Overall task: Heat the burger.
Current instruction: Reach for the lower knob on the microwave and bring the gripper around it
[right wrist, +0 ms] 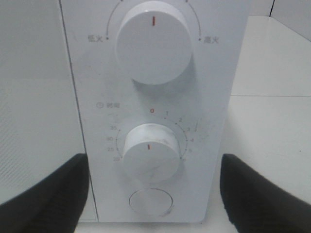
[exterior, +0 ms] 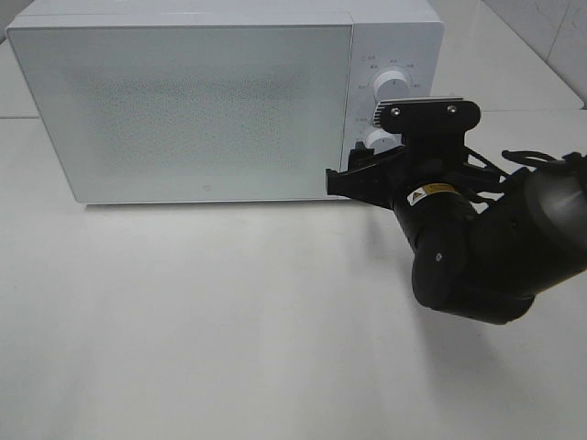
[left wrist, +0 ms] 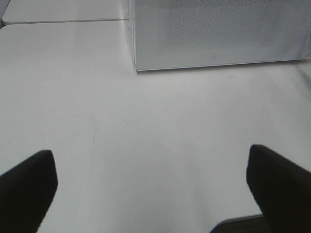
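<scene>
The burger is out of view. The white microwave [exterior: 202, 110] stands at the back of the table with its door shut. My right gripper [right wrist: 153, 194] is open right in front of the control panel. Its fingers [right wrist: 43, 199] stand either side of the lower timer knob [right wrist: 151, 153] without touching it. In the exterior view the right gripper [exterior: 362, 179] partly covers that knob [exterior: 374, 137]. My left gripper [left wrist: 150, 189] is open and empty over bare table, facing the microwave's [left wrist: 218, 34] lower front corner.
Above the timer knob is a larger power knob [right wrist: 153, 41], and below it a round door button [right wrist: 150, 201]. The right arm's bulky black body [exterior: 486, 247] fills the table's right side. A seam between tabletops [left wrist: 63, 20] runs beside the microwave.
</scene>
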`<state>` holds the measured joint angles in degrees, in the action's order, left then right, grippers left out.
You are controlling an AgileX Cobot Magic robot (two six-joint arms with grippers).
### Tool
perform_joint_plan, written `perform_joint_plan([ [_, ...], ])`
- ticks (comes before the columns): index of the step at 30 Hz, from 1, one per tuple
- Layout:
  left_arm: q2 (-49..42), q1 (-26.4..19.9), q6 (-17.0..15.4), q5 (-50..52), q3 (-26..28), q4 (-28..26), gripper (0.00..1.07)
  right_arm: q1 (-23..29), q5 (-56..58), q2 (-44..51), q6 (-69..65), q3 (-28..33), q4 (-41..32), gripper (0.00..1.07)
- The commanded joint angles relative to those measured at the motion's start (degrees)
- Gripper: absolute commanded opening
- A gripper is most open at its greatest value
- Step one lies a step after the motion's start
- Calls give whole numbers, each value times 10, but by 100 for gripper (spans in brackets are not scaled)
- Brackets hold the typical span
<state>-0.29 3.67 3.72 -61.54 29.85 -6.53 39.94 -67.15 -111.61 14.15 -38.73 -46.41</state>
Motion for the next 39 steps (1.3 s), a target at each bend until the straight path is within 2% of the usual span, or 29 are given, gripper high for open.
perform_joint_plan([
  [1, -9, -2, -4, 1, -2, -5, 98, -11, 0, -11, 5, -18, 10, 74],
  [18, -9, -2, -4, 1, -2, -5, 98, -36, 25, -66, 3, -88, 30, 74],
  [33, -9, -2, -4, 1, -2, -5, 98, -54, 17, -65, 2, -89, 25, 74],
  [39, -9, -2, -4, 1, -2, -5, 98, -54, 7, -60, 2, -89, 25, 67],
])
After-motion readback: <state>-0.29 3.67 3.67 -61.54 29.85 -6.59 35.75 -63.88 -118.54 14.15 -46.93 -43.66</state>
